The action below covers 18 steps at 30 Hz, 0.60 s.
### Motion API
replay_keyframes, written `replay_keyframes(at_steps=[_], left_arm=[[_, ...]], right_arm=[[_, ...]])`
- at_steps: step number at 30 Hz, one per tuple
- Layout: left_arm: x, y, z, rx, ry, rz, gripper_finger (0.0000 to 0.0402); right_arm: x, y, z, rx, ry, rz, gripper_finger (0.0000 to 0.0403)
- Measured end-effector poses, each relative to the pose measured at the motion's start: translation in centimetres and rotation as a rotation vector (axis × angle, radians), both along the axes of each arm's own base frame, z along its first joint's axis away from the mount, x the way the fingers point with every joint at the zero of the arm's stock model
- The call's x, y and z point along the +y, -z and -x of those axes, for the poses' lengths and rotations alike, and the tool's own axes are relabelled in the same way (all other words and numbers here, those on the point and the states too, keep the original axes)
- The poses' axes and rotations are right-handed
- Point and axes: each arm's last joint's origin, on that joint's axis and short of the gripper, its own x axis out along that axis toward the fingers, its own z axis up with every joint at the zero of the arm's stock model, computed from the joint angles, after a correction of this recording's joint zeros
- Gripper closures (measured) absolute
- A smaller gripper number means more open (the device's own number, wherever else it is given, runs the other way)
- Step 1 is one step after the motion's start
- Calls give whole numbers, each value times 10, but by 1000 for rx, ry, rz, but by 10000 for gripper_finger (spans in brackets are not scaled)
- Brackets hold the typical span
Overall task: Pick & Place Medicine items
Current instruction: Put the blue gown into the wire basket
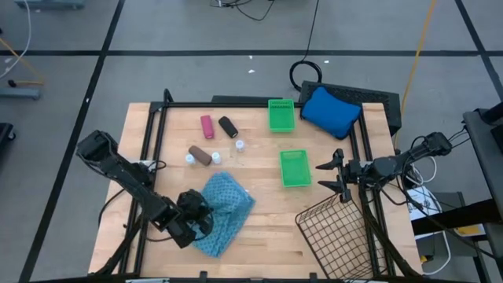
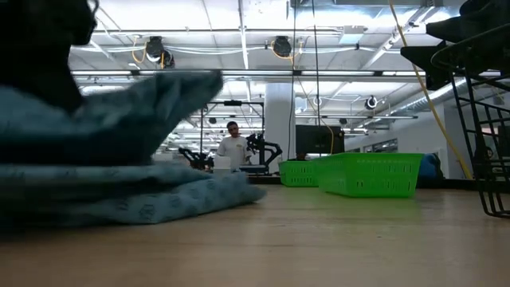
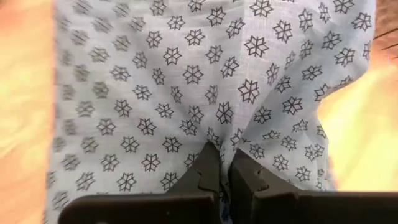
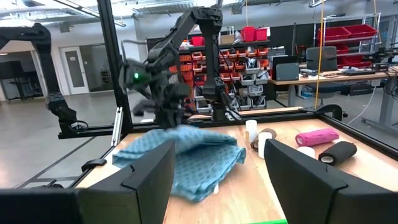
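Note:
My left gripper is low over the near-left part of the table, shut on the teal-blue patterned cloth, which lies crumpled on the wood. The medicine items lie beyond the cloth. They are a magenta cylinder, a black one, a brownish one and tiny white vials. The right wrist view shows them too: magenta and black. My right gripper waits open at the right, beside the nearer green tray, touching nothing. My left gripper pinches a puckered-up fold of the cloth between its two fingers, coming from above and slanting down. The pinched part is raised off the wood. The rest of the cloth lies in slack heaped layers on the table.
Two green trays sit right of the items, one far and one nearer. A blue cushion lies at the far right corner. A wire basket stands at the near right. A person stands in the room behind.

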Motion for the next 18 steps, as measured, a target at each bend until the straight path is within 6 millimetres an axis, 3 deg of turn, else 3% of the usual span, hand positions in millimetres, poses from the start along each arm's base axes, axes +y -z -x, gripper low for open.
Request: replay_keyframes(at_steps=[4,8,13,18], left_arm=[[0,-23,0,-60,60,-18,396],[0,-27,0,-45,92,6,396],[1,-8,-8,72,105,38,392],[0,16,-26,119,85,85,345]], right_arm=[[0,0,0,0,0,0,165],[0,0,0,0,0,0,165],[0,0,0,-1,0,0,165],[0,0,0,0,0,0,165]])
